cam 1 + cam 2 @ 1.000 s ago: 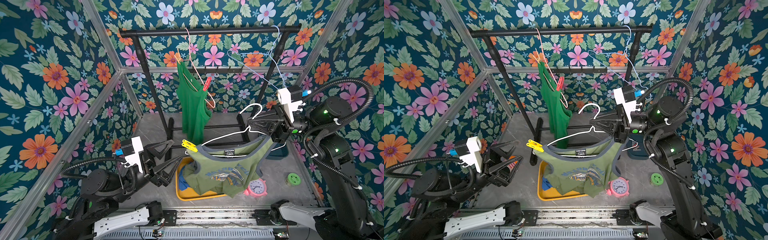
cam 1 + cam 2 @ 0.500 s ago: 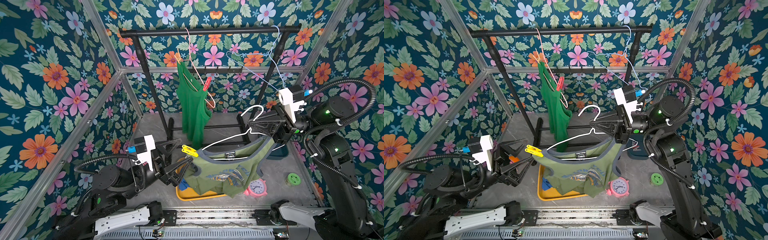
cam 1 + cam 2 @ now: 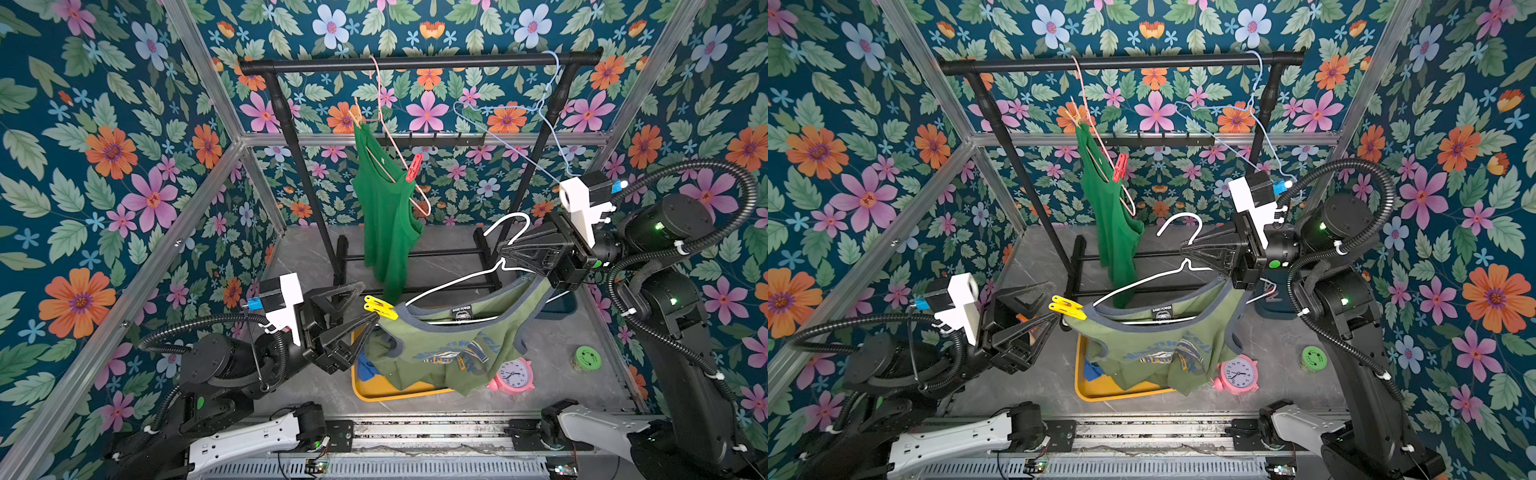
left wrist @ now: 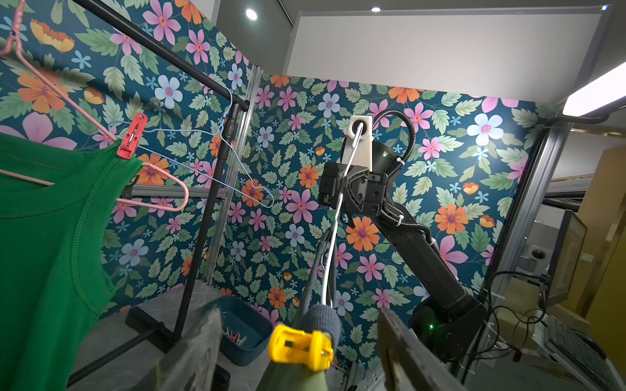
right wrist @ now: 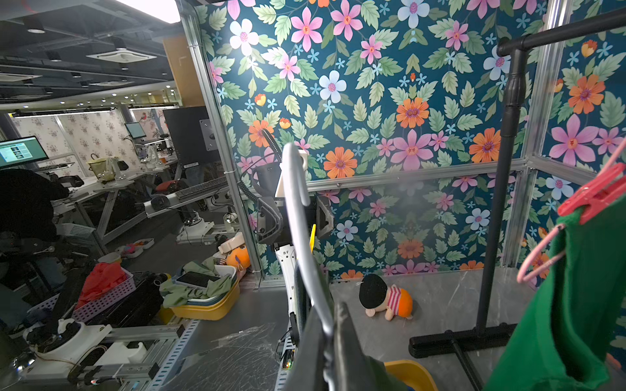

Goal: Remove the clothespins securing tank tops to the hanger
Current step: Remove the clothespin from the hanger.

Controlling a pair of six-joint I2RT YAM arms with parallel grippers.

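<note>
- Top views, foreground: the right end effector (image 3: 500, 254) is clamped on the neck of the white hanger (image 3: 449, 284). It holds the hanger out over the bench (image 3: 548, 395), with the olive tank top (image 3: 440, 353) draped from it. The yellow clothespin (image 3: 380, 308) bites the shoulder of that top nearest the left arm. The left end effector (image 3: 369, 301) has its jaws apart, one tip above the peg's tail and one below. From here I cannot tell whether they touch it.
- Top views, background: a bright green tank top (image 3: 386, 224) hangs on a pink hanger (image 3: 390, 137) from the black rail (image 3: 415, 62). A red clothespin (image 3: 413, 168) pins it, well apart from both arms.
- Left wrist view: the yellow clothespin (image 4: 299, 345) sits centred between the two fingers (image 4: 203, 342) with a gap on either side, so nothing is gripped. The step in hand, as I read it, is closing on the peg's tail. Done well, the pads squeeze the two levers squarely — not the fabric or the wire — until the peg's mouth gapes. The peg is then drawn off along the strap while the other arm steadies the hanger.
- Right wrist view: the wire of the white hanger (image 5: 298, 216) runs up out of the pressed-together fingers (image 5: 349, 348). The red clothespin (image 5: 589, 196) shows at the edge — on the green top, far from this arm.
</note>
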